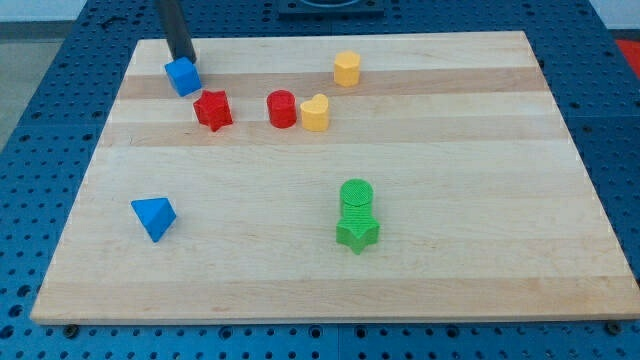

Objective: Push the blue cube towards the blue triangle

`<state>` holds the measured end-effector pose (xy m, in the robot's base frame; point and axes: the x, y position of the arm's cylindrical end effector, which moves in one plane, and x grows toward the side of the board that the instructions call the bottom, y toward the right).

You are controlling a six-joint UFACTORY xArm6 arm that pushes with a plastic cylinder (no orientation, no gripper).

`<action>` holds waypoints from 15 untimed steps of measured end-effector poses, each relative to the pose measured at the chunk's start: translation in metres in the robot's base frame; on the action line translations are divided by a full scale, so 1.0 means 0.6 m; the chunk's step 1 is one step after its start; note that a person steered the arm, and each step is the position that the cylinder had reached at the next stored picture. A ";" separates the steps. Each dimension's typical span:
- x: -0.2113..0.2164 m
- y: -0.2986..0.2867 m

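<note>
The blue cube (183,76) sits near the board's top left corner. My tip (182,59) is at the cube's upper edge, touching or almost touching it from the view's top. The blue triangle (154,217) lies far below, near the board's left edge at the view's lower left. The rod rises out of the top of the view.
A red star block (213,110) lies just below and right of the cube. A red cylinder (282,109), a yellow heart (315,113) and a yellow hexagon (347,69) stand to the right. A green cylinder (356,195) and green star (357,232) sit at lower centre. The wooden board (480,200) lies on a blue perforated table.
</note>
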<state>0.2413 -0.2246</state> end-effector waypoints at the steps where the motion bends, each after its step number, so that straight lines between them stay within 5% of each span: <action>1: 0.014 -0.017; 5: 0.004 0.033; 15: 0.175 0.012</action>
<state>0.3461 -0.2175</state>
